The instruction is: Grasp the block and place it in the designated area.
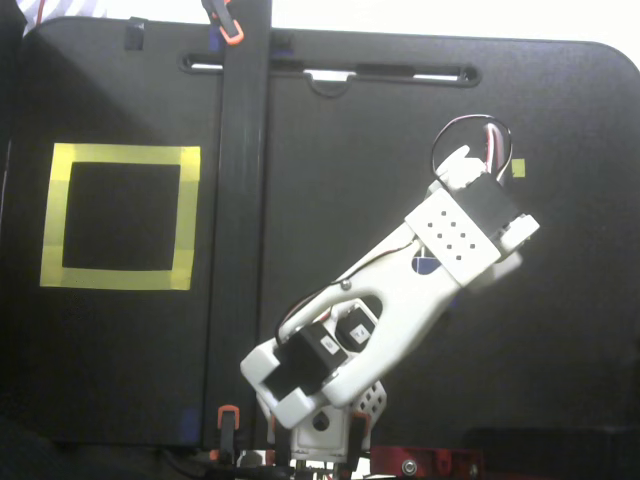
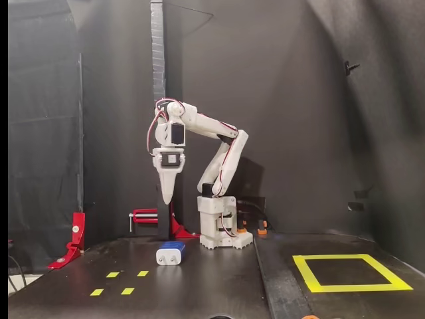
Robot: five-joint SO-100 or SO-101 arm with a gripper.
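The gripper (image 2: 167, 201) is held high, pointing down, with nothing in it; whether its fingers are apart or together cannot be told. The block (image 2: 170, 254) is seen on the table right below it, well apart. The designated area (image 2: 350, 272) is seen far off to the right. Reaching is judged to be the step in hand. Next, the gripper should be lowered around the block and squeezed.
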